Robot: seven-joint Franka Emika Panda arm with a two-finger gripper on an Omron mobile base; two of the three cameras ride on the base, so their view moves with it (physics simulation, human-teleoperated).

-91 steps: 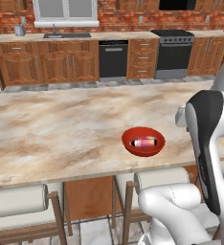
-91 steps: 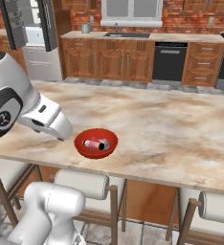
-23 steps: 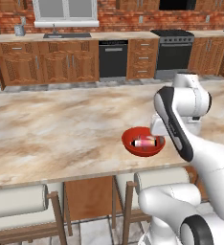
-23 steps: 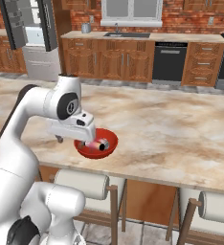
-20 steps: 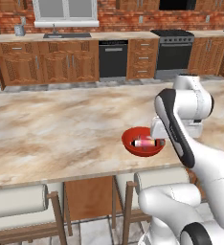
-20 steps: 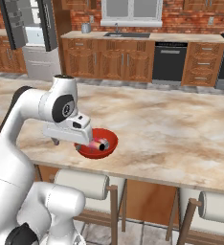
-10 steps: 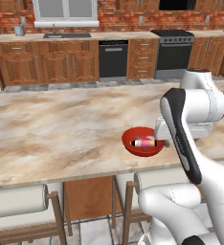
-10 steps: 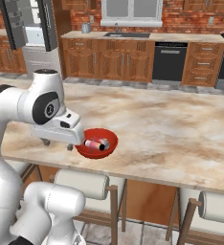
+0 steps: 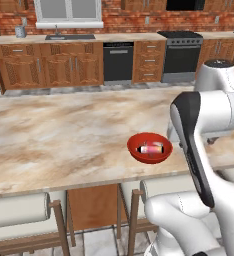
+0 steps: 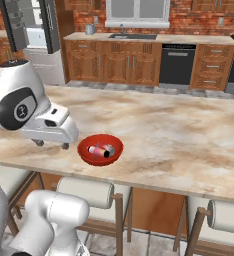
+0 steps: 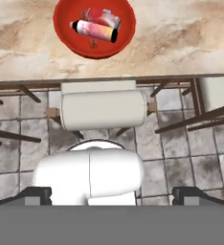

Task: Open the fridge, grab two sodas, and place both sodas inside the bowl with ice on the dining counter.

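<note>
**Arm drawn back from the bowl, both sodas inside**

Since half a second ago your arm has swung away from the bowl, toward the counter's near edge. You see the fridge [image 10: 36, 30] standing open far behind. On the dining counter [image 9: 59, 135] sits the bowl [image 9: 149, 148], with the sodas [image 11: 97, 26] lying in it side by side. Your gripper [image 11: 112, 195], beside the bowl and holding nothing, looks down with fingers [image 11: 37, 194] spread wide.
</note>
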